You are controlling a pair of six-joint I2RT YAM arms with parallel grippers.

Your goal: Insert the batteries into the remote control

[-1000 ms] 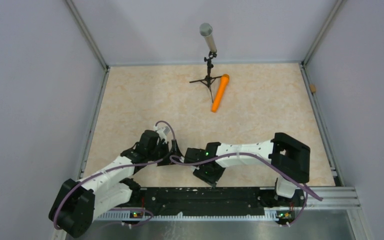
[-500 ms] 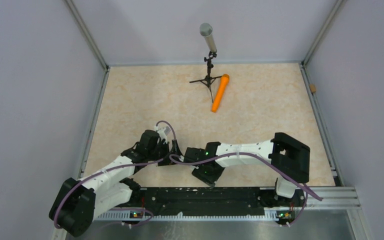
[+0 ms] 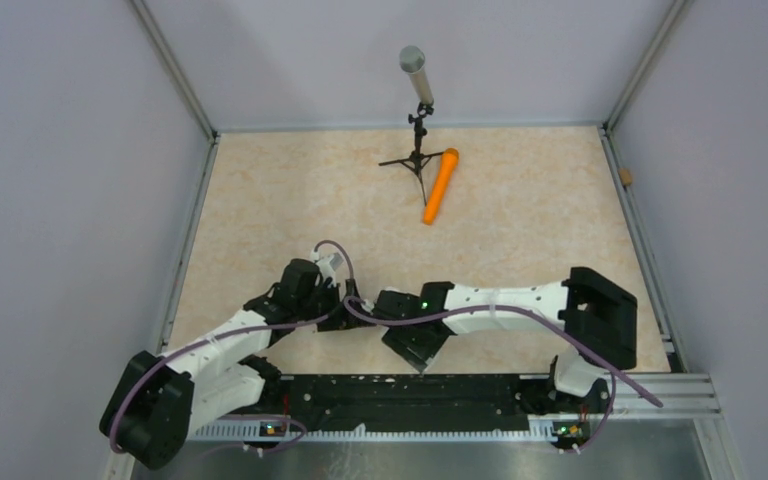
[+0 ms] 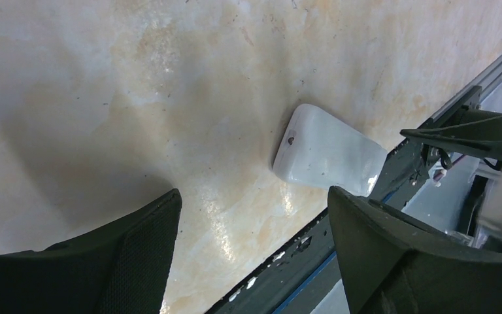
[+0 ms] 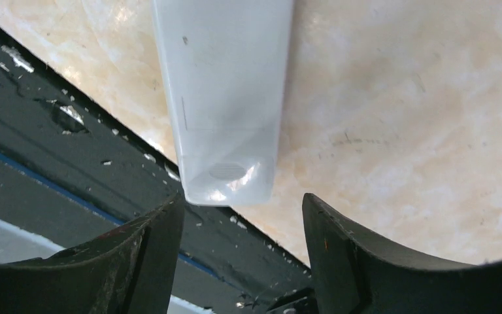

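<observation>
Jaws on both arms stand spread, and neither pair touches anything. Seen from the right wrist, the remote control (image 5: 225, 98) lies plain white back up on the surface (image 5: 399, 98). Its narrow end, marked with a small ribbed catch, sits between the two dark fingers (image 5: 137, 261) and just ahead of their tips, with a gap on each side. That end reaches the near edge of the surface and overlaps the black rail (image 5: 59, 157) bounding it. From the left wrist the remote control (image 4: 327, 154) shows as a slanted white oblong, ahead of that arm's fingers (image 4: 131, 261) and apart from them, one end against the same rail (image 4: 301, 275). In the top view the handset is hidden under the two wrists, which meet close together just inside the near edge. The left arm (image 3: 230, 335) reaches in from the left, and the right arm (image 3: 500, 300) stretches across from the right. Beyond them a broad stretch of marbled surface (image 3: 290, 200) runs back to the orange cylinder (image 3: 440, 186), which lies tilted just beside the tripod of the grey microphone (image 3: 415, 75) near the far wall. Metal frame strips (image 3: 188, 240) edge the surface on the left, right and far sides, with pale walls rising from them.
</observation>
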